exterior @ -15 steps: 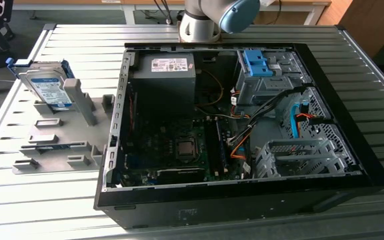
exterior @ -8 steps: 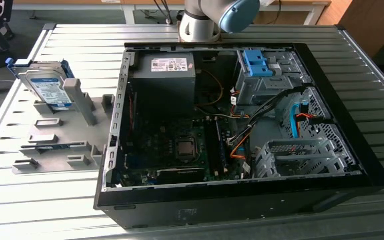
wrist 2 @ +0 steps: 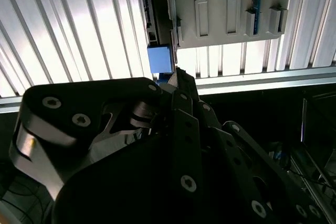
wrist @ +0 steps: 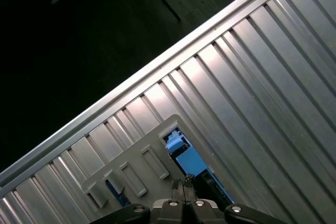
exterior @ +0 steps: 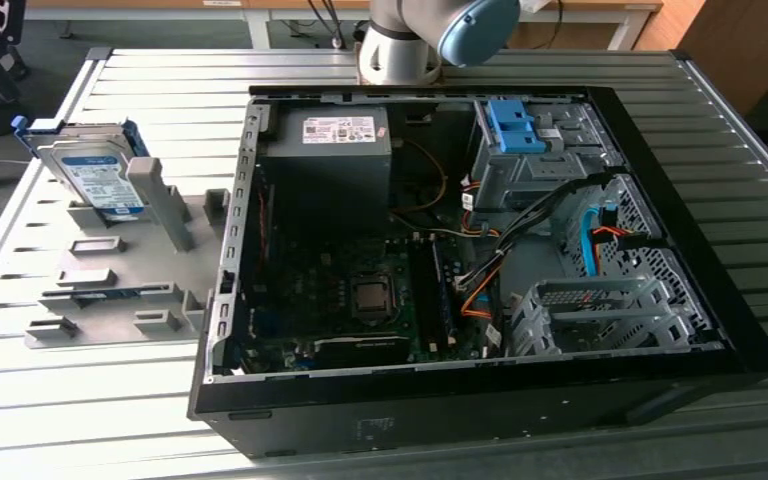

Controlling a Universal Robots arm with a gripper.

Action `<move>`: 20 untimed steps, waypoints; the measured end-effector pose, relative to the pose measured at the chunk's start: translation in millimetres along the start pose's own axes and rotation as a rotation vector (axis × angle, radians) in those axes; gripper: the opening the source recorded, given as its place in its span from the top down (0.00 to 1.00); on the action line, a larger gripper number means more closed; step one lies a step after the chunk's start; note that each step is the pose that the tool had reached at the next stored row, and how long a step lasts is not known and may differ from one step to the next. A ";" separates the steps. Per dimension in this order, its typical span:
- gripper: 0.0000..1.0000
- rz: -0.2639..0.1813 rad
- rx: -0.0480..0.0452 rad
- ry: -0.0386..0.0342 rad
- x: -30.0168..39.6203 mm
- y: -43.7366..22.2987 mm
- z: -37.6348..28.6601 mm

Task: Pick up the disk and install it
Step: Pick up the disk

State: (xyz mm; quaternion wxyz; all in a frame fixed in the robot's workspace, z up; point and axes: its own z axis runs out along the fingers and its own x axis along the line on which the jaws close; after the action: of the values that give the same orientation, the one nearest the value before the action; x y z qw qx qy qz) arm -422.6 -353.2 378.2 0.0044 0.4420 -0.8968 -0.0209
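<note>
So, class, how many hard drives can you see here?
1: the disk stands on edge in the grey holder at the exterior view's left, outside the computer case. Others may be hidden.

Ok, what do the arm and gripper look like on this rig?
The arm is a silver-grey tube with a light blue joint cap. The gripper is black, built of jointed links with silver screws and bare-metal parts.

We see the disk [exterior: 91, 178] standing tilted in a grey holder [exterior: 124, 262] on the slatted surface [exterior: 64, 400], at the exterior view's left, just beside the open computer case [exterior: 491, 410]; the arm [exterior: 418, 40] rises at the far side.
</note>
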 end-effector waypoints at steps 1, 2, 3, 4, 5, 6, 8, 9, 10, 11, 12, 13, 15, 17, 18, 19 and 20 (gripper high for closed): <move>0.89 -0.002 -0.0001 0.0001 0.0 0.0 0.0; 0.89 -0.004 -0.0001 0.0002 0.0 0.0 0.0; 0.89 -0.006 -0.0001 0.0003 0.0 0.0 0.0; 0.89 -0.008 -0.0001 0.0004 0.0 0.0 0.0; 0.89 -0.009 -0.0001 0.0004 0.0 0.0 0.0; 0.89 -0.011 -0.0001 0.0005 0.0 0.0 0.0; 0.89 -0.015 -0.0002 0.0007 0.0 0.0 0.0; 0.89 -0.017 -0.0002 0.0007 0.0 0.0 0.0; 0.89 -0.018 -0.0002 0.0008 0.0 0.0 0.0; 0.89 -0.019 -0.0002 0.0008 0.0 0.0 0.0; 0.89 -0.021 -0.0002 0.0009 0.0 0.0 0.0; 0.89 -0.022 -0.0003 0.0009 0.0 0.0 0.0; 0.89 -0.025 -0.0003 0.0011 0.0 0.0 0.0; 0.89 -0.029 -0.0003 0.0012 0.0 0.0 0.0; 0.89 -0.032 -0.0003 0.0013 0.0 0.0 0.0; 0.89 -0.035 -0.0003 0.0014 0.0 0.0 0.0; 0.89 -0.040 -0.0004 0.0015 0.0 0.0 0.0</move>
State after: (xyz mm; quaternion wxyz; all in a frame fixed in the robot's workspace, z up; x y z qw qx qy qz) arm -422.6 -353.2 378.2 0.0048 0.4599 -0.8877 -0.0208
